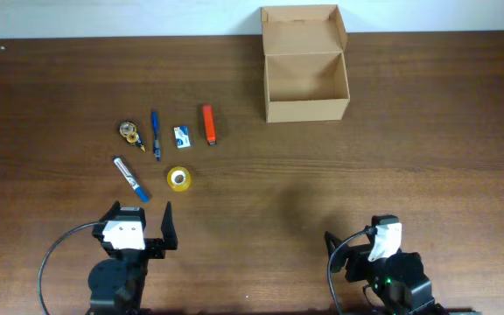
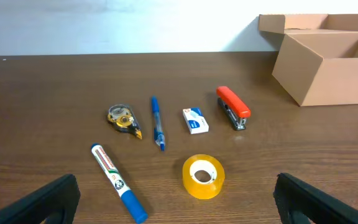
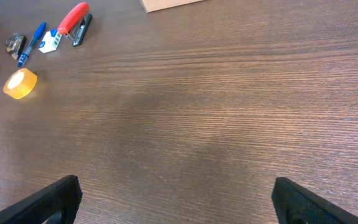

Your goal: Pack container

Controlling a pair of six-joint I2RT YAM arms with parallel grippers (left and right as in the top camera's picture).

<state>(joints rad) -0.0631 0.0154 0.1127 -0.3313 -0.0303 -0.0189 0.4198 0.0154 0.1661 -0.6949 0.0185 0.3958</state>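
Observation:
The tan cardboard container (image 1: 306, 77) stands open at the back of the table, its flap lid up; it also shows in the left wrist view (image 2: 329, 59). To its left lie a red stapler (image 1: 208, 124), a white-blue eraser (image 1: 182, 136), a blue pen (image 1: 156, 133), a correction tape dispenser (image 1: 130, 132), a blue-capped marker (image 1: 131, 178) and a yellow tape roll (image 1: 179, 178). My left gripper (image 1: 140, 229) is open and empty just in front of the marker and the tape roll (image 2: 203, 177). My right gripper (image 1: 357, 252) is open and empty at the front right.
The table (image 1: 409, 166) is dark brown wood. A pale wall strip runs along its far edge. Black cables loop beside both arm bases at the front edge.

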